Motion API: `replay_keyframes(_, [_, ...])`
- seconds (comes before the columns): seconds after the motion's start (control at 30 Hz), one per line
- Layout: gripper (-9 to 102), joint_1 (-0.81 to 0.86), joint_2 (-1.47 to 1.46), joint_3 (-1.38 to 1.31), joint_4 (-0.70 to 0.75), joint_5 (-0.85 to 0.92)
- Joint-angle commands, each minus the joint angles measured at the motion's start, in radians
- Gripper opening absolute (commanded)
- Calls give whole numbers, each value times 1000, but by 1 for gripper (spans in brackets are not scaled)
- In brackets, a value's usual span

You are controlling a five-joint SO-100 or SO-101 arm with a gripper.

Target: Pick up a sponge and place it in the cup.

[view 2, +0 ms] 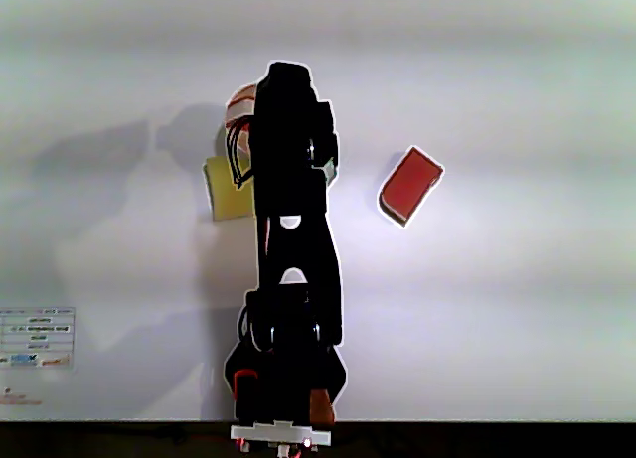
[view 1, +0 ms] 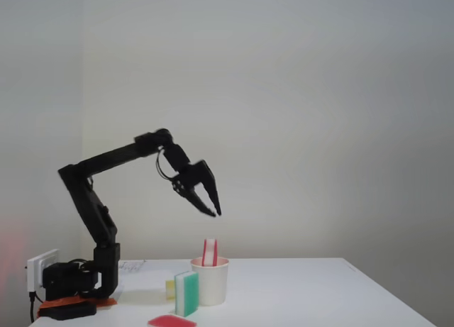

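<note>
Label sheet (view 2: 37, 337) on table: print illegible.

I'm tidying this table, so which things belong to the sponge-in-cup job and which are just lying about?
Part of the job:
- red and white sponge, standing in the cup
- white paper cup
- end effector, open above the cup

Just lying about:
- green and white sponge
- flat red sponge
- yellow sponge
- power strip
</note>
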State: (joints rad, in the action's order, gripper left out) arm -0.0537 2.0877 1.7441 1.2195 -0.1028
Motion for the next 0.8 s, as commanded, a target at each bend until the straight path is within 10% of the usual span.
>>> replay_keyframes(0.0, [0,-2,133,69,5,-9])
replay_keyframes(0.77, [0,86,968,1042,-146,20])
